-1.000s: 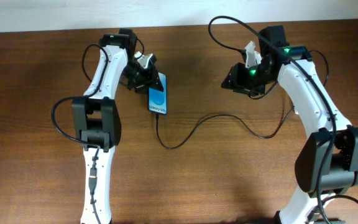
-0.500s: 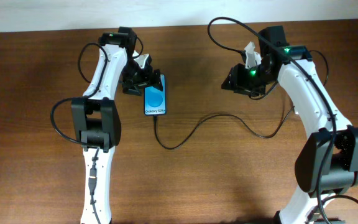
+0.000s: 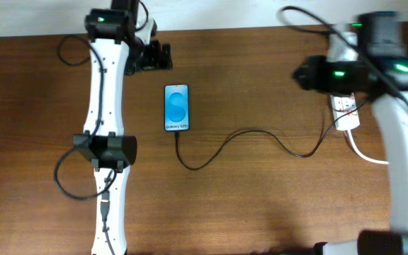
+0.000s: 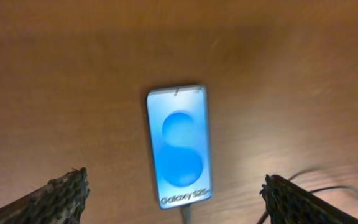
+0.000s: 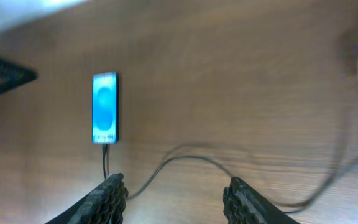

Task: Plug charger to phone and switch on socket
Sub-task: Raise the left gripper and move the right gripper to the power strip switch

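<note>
Cable (image 3: 218,150) looks seated at 6 o'clock end of phone (image 3: 177,108). Power strip (image 3: 346,113), at 3 o'clock, is likely light and slides: press straight down. Left claw (image 4: 174,179), right claw (image 5: 173,182) released, empty.

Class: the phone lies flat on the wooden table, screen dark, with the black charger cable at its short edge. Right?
Not quite. The phone screen is lit bright blue, not dark; the left wrist view shows it. It does lie flat on the table with the charger cable at its short edge.
</note>
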`<action>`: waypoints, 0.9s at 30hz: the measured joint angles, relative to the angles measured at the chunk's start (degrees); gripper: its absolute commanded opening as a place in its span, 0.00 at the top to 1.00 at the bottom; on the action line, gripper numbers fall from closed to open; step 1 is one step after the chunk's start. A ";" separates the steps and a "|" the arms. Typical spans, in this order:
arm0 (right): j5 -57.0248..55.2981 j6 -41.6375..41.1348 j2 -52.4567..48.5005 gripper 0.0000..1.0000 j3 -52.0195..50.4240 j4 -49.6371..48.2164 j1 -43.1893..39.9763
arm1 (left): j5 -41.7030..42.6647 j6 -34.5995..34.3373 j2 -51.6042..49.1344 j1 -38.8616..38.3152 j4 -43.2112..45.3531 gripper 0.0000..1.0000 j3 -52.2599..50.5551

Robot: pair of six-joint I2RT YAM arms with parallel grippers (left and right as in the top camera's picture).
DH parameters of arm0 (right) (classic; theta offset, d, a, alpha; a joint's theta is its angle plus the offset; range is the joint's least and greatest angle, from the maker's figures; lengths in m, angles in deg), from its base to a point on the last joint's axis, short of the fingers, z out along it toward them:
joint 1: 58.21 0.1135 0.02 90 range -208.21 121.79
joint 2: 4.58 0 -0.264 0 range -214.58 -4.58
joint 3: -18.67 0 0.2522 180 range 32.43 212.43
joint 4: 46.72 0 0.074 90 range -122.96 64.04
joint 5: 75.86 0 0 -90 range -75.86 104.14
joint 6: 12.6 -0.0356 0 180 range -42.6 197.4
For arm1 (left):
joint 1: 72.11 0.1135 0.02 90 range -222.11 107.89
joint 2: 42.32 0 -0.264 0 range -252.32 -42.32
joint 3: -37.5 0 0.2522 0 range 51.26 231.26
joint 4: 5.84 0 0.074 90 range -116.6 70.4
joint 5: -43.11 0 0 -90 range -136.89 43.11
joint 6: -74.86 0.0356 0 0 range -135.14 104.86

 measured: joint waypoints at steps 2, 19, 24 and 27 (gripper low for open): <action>-0.31 0.11 3.87 0.44 0.07 0.81 -5.03 | 0.00 0.00 2.14 -0.02 -0.20 0.04 2.10; 2.25 3.17 0.22 0.39 0.42 1.49 -41.27 | -3.54 0.00 12.94 0.00 -0.52 0.01 2.36; 2.29 3.63 -9.79 0.37 0.50 -2.25 -42.66 | -4.42 0.00 12.94 0.00 -0.55 0.01 2.36; 3.08 3.76 -15.89 0.36 0.50 -4.68 -42.38 | -4.72 -0.02 12.94 0.00 -0.55 0.01 2.36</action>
